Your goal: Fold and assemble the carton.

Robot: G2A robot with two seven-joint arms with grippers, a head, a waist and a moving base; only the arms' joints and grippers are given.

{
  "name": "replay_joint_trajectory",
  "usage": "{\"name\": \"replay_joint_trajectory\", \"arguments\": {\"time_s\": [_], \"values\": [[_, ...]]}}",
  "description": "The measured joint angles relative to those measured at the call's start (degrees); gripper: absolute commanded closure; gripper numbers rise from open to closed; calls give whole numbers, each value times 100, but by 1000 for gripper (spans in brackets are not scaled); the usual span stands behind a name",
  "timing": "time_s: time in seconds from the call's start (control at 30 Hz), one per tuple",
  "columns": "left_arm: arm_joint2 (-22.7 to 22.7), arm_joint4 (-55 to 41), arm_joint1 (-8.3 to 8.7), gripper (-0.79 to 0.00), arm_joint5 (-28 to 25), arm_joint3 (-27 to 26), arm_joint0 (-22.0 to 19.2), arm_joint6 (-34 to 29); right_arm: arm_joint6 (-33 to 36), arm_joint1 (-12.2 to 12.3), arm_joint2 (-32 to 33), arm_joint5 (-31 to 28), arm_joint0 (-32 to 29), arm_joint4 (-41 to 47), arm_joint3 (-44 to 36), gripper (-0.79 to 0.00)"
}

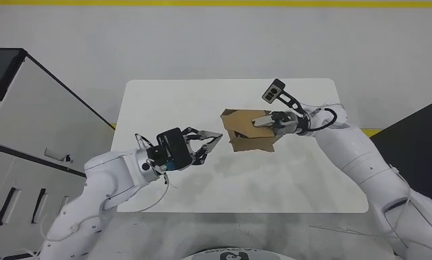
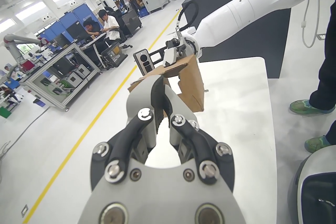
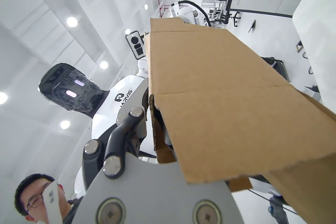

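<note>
the left gripper [image 1: 214,138] hovers over the near half of the white worktop [image 1: 304,186], its jaws pressed together on nothing, tips pointing at the carton [image 1: 246,135]; just beyond the tips, the brown corrugated carton hangs above mid-worktop, partly opened and tilted, flaps loose; its lower corner is clear of the surface; at its far right the right gripper [image 1: 262,123] has its jaws clamped on an upper flap

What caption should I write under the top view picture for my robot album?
Right gripper holds the carton over the white table; shut left gripper points at it.
</note>
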Motion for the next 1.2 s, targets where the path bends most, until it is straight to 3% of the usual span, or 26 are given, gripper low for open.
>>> {"name": "replay_joint_trajectory", "arguments": {"time_s": [0.6, 1.2], "values": [[431, -10, -36, 0, -154, 24, -189, 33, 0, -235, 108, 64, 25, -76, 57, 0], [578, -29, -63, 0, -84, 156, -330, -30, 0, -231, 27, 69, 1, -94, -349, 0]]}}
